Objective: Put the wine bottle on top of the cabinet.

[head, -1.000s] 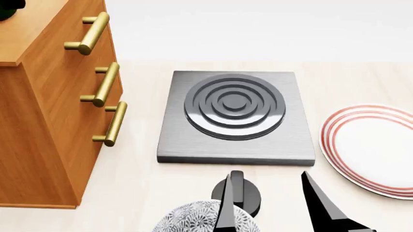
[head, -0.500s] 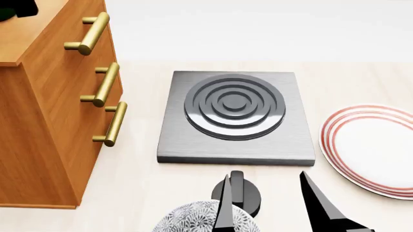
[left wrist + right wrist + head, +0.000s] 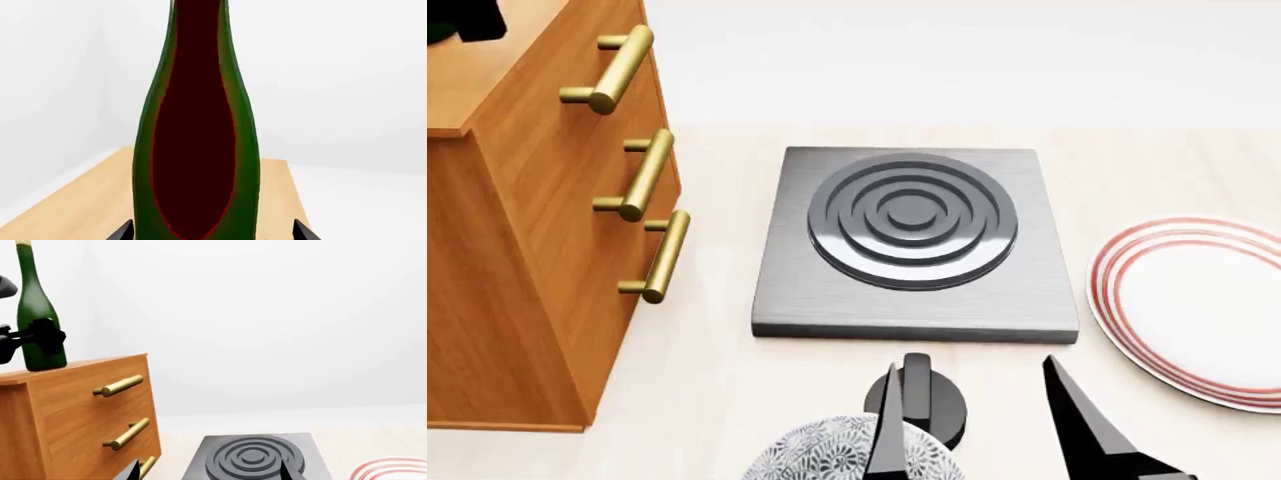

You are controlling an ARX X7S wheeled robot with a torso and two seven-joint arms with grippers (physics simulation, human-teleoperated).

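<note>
- No brand, label or writing can be read on anything in view; the side of the wine bottle [image 3: 197, 150] facing the left wrist camera is plain dark glass.
- Closest to the left gripper [image 3: 30, 335], the bottle fills the gap between its two dark fingertips [image 3: 124, 231], one at each side of the lower body.
- In the right wrist view that gripper's black fingers sit against the bottle's lower body; whether they press the glass or only flank it I cannot tell.
- The bottle stands upright on the light top of the cabinet [image 3: 80, 405], tan cork uppermost.
- The right gripper [image 3: 988, 420] is spread, holding nothing, high over the pale table [image 3: 721, 380].
- Just beside its left finger lie a patterned bowl [image 3: 827, 452] and a black round knob [image 3: 928, 400].
- Ahead of its tips is the grey stove plate [image 3: 914, 240] with concentric rings.
- Off to its right, a red-rimmed white plate [image 3: 1194, 305].
- Farther to its left, the cabinet's drawer front with three brass handles [image 3: 637, 175].
</note>
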